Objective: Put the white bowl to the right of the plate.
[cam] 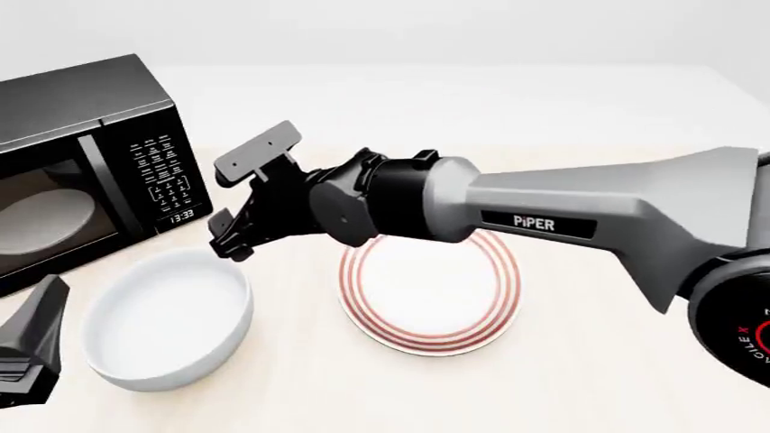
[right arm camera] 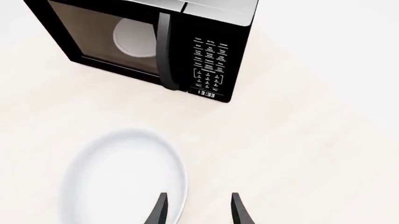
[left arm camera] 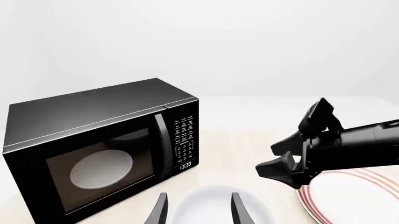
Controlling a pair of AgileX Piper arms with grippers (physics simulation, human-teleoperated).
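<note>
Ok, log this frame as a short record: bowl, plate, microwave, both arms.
bowl: on table, left of plate, not held
plate: flat on table, partly under right arm
microwave: far left, door shut, clock lit
right gripper: open, over table past bowl's rim
left gripper: open, aimed at bowl
task: not done

The right arm (cam: 565, 212) carries the word "PiPER" in white letters on a dark band along its grey link. At the front view's right edge, the arm's round black elbow joint (cam: 737, 316) shows white letters and a red X, cut off by the frame, reading roughly "ILE X". The black microwave (cam: 85, 162) shows "13:33" on its small display beneath the keypad; the keypad's button labels are too small to read.
</note>
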